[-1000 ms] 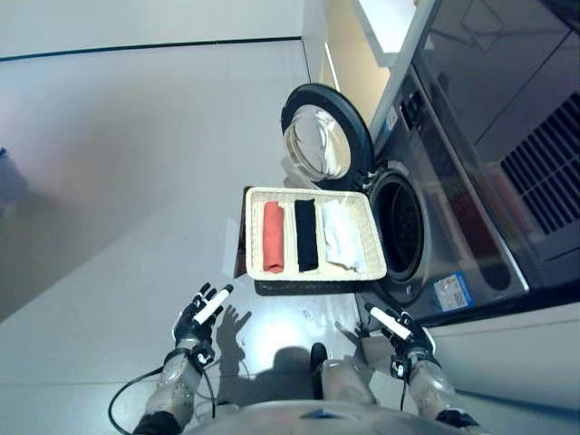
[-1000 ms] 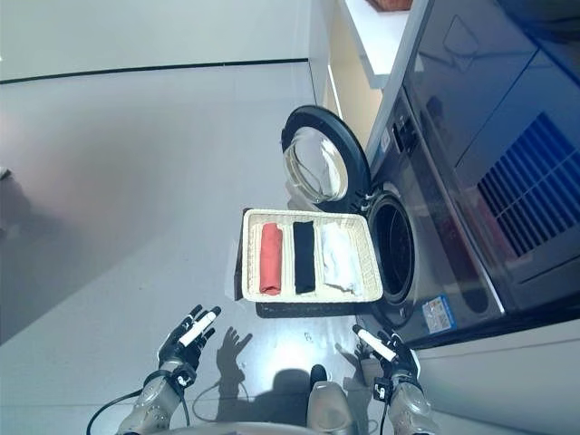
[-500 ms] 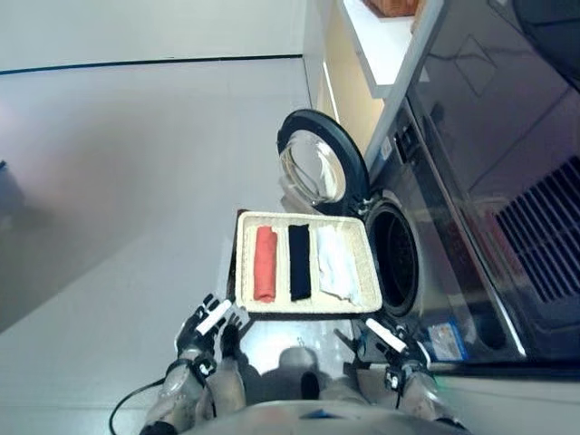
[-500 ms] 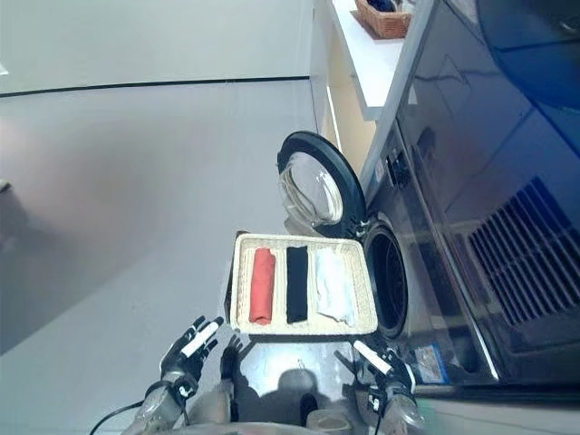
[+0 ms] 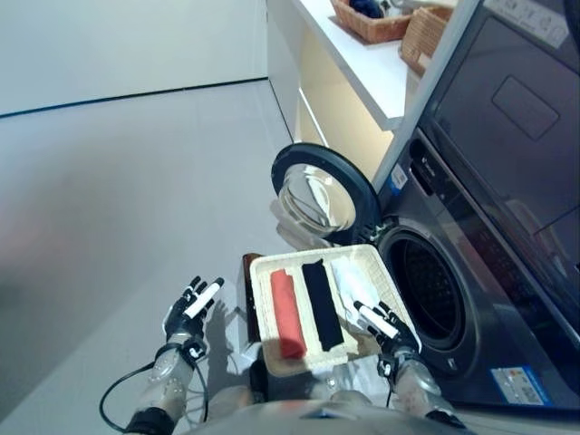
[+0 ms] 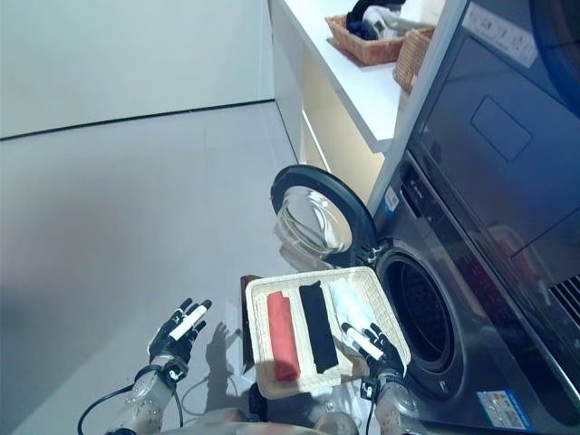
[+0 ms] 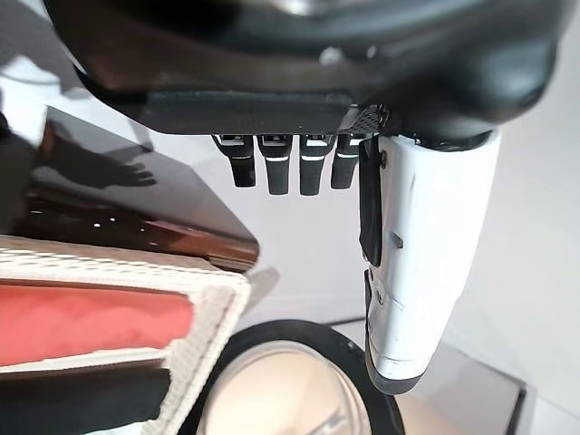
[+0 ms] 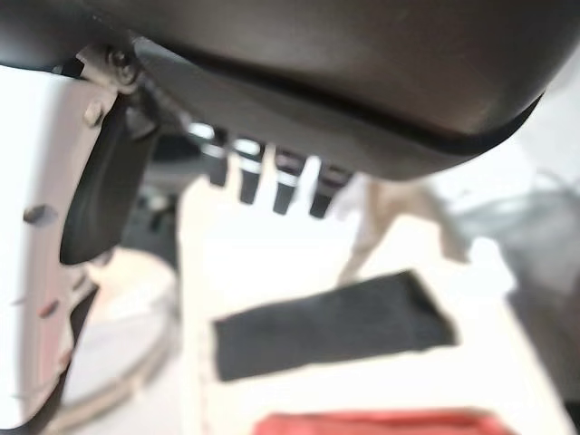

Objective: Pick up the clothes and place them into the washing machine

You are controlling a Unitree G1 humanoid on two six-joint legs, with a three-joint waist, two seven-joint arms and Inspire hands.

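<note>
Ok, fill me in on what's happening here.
The robot stands at a front-loading washing machine whose round door hangs open. A pale wicker basket sits in front of the drum opening, holding three rolled items side by side: a red cloth, a black cloth and a white cloth. The right hand hovers open over the basket's right side; the left hand is open, off to the basket's left. Nothing has been picked up yet.
</note>
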